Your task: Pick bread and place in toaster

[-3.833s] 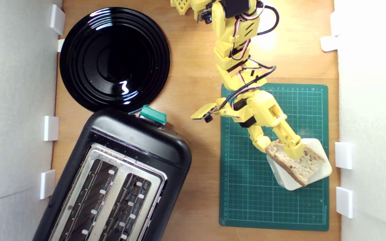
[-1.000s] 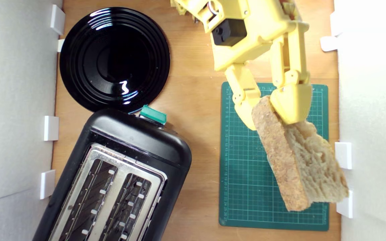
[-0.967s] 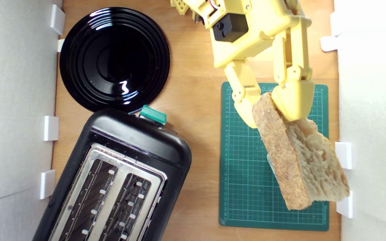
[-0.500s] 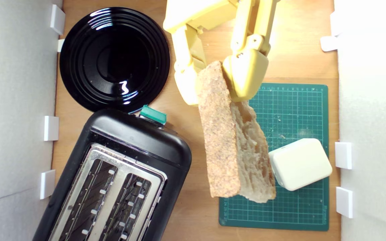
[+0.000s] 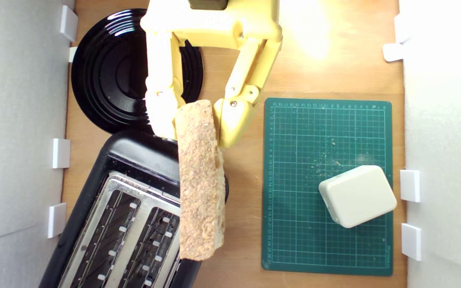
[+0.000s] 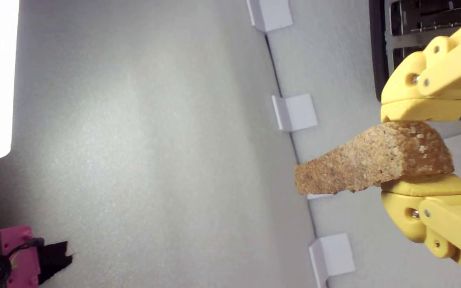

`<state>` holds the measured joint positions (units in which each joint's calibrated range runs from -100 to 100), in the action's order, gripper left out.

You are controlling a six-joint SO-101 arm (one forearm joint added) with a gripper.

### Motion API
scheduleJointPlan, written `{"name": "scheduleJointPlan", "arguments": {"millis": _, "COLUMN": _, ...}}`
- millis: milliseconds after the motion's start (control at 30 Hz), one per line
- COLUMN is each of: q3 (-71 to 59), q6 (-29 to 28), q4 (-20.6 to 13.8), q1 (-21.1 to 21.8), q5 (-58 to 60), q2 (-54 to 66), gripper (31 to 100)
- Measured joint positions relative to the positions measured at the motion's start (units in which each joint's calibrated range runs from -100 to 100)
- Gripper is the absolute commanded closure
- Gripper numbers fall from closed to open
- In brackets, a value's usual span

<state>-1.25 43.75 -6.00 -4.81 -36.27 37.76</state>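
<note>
Exterior view, grip: the gripper [image 5: 196,120] is clamping the bread [image 5: 200,180] by its 12 o'clock end, one yellow finger pressing each flat face.
Exterior view, bread: the slice is hanging crust-edge toward the camera, in the air, overlapping the 3 o'clock side of the toaster [image 5: 134,212].
Exterior view, key relation: the bread's long axis is running from 12 to 6 o'clock, reaching away from the jaws toward 6, while the toaster's two slots are slanting from about 1 to 7 o'clock. By my reading the slice is sitting toward 3 o'clock of the nearer slot and is not yet lined up with it, so the coming move is calling for a small twist and a shift toward 9 o'clock before lowering.
Exterior view, surroundings: the cream block [image 5: 357,196] is lying bare on the green mat [image 5: 294,224] toward 3 o'clock; the black plate [image 5: 110,72] is showing behind the arm toward 11 o'clock.
Wrist view, grip: the bread [image 6: 374,164] is sitting squeezed between both fingers [image 6: 424,110], its brown crust facing the lens, with a corner of the toaster [image 6: 382,44] beyond.
Change: half a second earlier the slice was hanging over the 9 o'clock edge of the mat; now it is overlapping the toaster's edge and showing almost only crust.
</note>
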Motion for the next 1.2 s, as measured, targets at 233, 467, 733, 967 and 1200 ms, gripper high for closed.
{"name": "scheduleJointPlan", "arguments": {"millis": 233, "q3": 0.0, "q6": 3.67, "q4": 0.0, "q1": -4.39, "q5": -2.88, "q2": -2.1, "gripper": 72.3}}
{"name": "scheduleJointPlan", "arguments": {"millis": 467, "q3": 4.9, "q6": 4.19, "q4": 0.0, "q1": -7.51, "q5": -4.66, "q2": -6.38, "gripper": 72.2}}
{"name": "scheduleJointPlan", "arguments": {"millis": 733, "q3": 6.84, "q6": 4.29, "q4": 0.0, "q1": -11.53, "q5": -4.75, "q2": -9.83, "gripper": 72.1}}
{"name": "scheduleJointPlan", "arguments": {"millis": 967, "q3": 6.84, "q6": 4.5, "q4": 0.0, "q1": -14.55, "q5": -4.75, "q2": -13.44, "gripper": 72.1}}
{"name": "scheduleJointPlan", "arguments": {"millis": 1200, "q3": 9.71, "q6": 4.5, "q4": 0.0, "q1": -14.74, "q5": -4.75, "q2": -17.72, "gripper": 72.1}}
